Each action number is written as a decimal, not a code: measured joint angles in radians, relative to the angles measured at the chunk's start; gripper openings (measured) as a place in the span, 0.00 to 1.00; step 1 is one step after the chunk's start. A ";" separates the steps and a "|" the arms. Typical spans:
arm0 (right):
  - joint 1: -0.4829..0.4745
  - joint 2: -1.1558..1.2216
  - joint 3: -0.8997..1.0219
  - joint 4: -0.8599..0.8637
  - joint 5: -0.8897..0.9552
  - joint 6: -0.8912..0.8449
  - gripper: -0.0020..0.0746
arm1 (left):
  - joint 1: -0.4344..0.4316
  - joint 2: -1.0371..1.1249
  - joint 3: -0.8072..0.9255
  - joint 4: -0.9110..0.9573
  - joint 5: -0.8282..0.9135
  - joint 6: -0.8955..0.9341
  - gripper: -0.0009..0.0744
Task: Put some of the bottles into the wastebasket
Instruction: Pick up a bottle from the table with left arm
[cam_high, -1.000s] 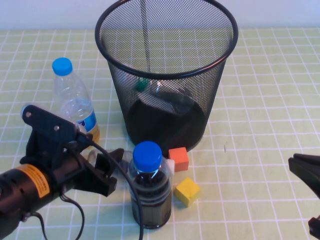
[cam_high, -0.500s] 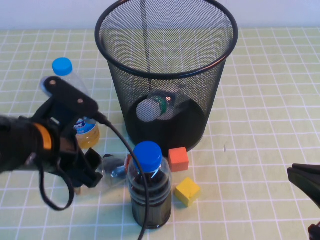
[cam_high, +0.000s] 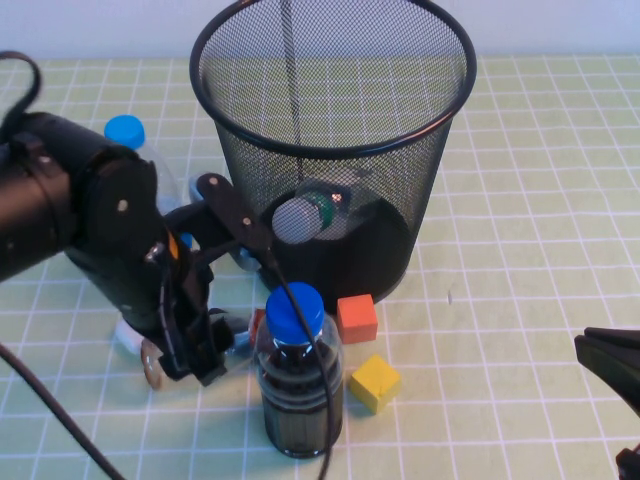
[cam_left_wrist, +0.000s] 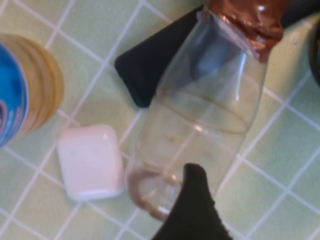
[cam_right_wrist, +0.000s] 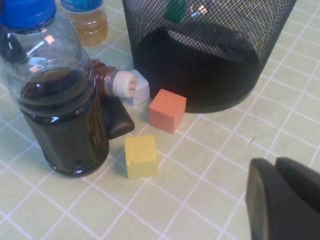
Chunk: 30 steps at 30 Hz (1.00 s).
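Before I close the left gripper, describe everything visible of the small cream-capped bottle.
The small bottle is clear thin plastic, with a cream cap, a coppery-brown neck sleeve and only amber dregs inside. It lies on its side on the table beside the fat dark bottle. The open left gripper straddles its body; contact is unclear. A white block sits by its base. The right gripper, shut, is parked far right.

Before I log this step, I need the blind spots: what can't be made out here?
- Small clear bottle: high view, mostly under the left arm; left wrist view cuts off its cap. Left gripper straddles it, fingers open; contact unclear.
- White-capped bottle in the wastebasket: mesh veils its label.
- Tall blue-capped bottle: high view, mostly behind the left arm.
- Right gripper, shut, near right: cut by frame edges.
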 joint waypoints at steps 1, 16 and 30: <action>0.000 0.000 0.000 0.000 0.000 0.000 0.02 | 0.000 0.014 -0.001 0.000 -0.010 0.005 0.66; 0.000 0.000 0.000 0.000 -0.008 0.000 0.02 | 0.000 0.112 -0.008 -0.009 -0.136 0.060 0.67; 0.000 0.000 0.000 0.000 -0.011 0.000 0.02 | 0.000 0.192 -0.008 0.017 -0.180 0.060 0.67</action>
